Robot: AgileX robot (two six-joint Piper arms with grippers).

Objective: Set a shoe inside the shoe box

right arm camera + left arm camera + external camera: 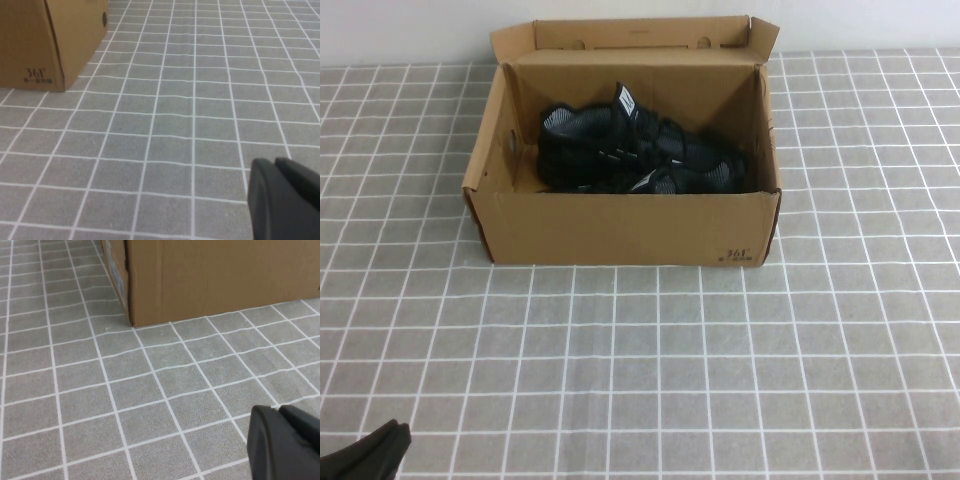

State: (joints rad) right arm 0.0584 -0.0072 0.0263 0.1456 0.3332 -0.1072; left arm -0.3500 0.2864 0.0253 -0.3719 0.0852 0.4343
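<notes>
An open brown cardboard shoe box (620, 228) stands at the back middle of the table, lid flap up. A pair of black shoes (640, 155) lies inside it. My left gripper (280, 412) is shut and empty, parked low at the near left; a dark part of that arm shows in the high view (365, 455). The box's near left corner shows ahead of it (200, 275). My right gripper (276, 165) is shut and empty over the tiles at the near right, out of the high view. The box's near right corner shows in its view (45, 45).
The table is covered with a grey cloth with a white grid (720, 360). A white wall runs behind the box. The box lid (640, 35) stands upright at the back.
</notes>
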